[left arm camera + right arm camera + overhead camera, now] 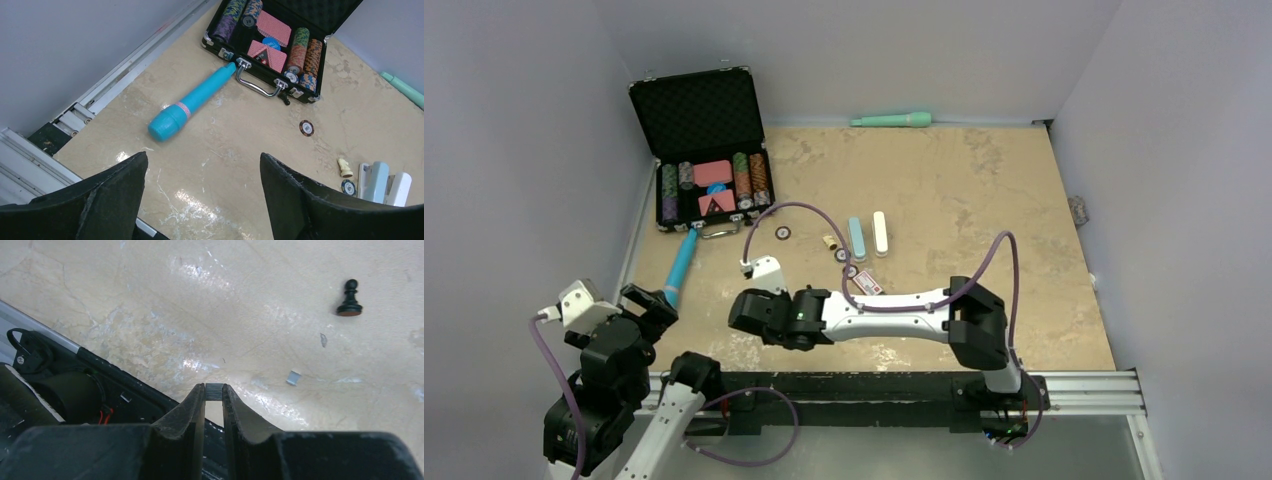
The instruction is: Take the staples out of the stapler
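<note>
The stapler lies in the middle of the table as a light-blue part and a white part side by side; it also shows at the right edge of the left wrist view. My right gripper is shut on a short grey strip of staples pinched at its fingertips, low over the table near the front rail. In the top view the right gripper hides the strip. One small loose staple piece lies on the table. My left gripper is open and empty at the near left corner.
An open black poker-chip case stands at the back left, with a blue cylinder in front of it. A teal pen lies by the back wall. Loose chips, a pale pawn, a red tag and a black pawn lie about.
</note>
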`<state>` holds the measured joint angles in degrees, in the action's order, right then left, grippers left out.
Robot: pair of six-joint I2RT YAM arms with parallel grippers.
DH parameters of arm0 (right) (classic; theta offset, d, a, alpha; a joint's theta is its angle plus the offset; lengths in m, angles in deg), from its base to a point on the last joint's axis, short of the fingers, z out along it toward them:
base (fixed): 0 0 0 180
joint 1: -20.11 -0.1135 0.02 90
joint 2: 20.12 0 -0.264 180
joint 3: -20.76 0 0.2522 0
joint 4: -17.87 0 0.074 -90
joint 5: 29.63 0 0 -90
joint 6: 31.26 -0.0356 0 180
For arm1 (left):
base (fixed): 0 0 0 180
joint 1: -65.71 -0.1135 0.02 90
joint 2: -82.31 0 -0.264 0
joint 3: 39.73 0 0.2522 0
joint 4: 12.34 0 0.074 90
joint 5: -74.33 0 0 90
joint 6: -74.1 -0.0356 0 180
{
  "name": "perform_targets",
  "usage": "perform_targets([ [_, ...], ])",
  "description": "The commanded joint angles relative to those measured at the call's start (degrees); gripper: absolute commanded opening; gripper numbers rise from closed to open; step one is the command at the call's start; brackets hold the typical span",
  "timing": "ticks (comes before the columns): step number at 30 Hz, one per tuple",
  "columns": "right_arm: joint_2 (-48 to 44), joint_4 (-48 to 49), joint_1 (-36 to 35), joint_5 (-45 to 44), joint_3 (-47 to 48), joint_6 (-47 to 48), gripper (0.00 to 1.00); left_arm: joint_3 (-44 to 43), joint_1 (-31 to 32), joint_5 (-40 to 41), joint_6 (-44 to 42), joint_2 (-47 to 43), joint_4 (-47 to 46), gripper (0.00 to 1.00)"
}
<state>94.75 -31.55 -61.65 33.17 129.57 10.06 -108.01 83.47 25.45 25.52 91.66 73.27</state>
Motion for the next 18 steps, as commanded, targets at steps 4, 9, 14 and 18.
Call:
perform_targets([
  [4,-7.6,-3.8,1.0,-5.2,-6.2,-2.6,0.19,0.3,-0.2,-1.5,-2.0,0.1,-2.4,0.92],
  [9,-13.0,-3.2,3.4,-5.5,-12.9,-3.1,0.18,1.3,-0.2,-4.5,-4.5,0.2,-4.7,1.0],
  [14,-18.8,-2.3,7.2,-5.5,-19.8,-3.0,0.18,2.2,-0.2,-10.8,-8.3,2.8,-8.0,1.0],
  [18,-24.1,-1.2,11.1,-5.6,-25.8,-2.2,0.18,2.3,-0.2,-12.1,-9.0,4.5,-8.4,1.0],
])
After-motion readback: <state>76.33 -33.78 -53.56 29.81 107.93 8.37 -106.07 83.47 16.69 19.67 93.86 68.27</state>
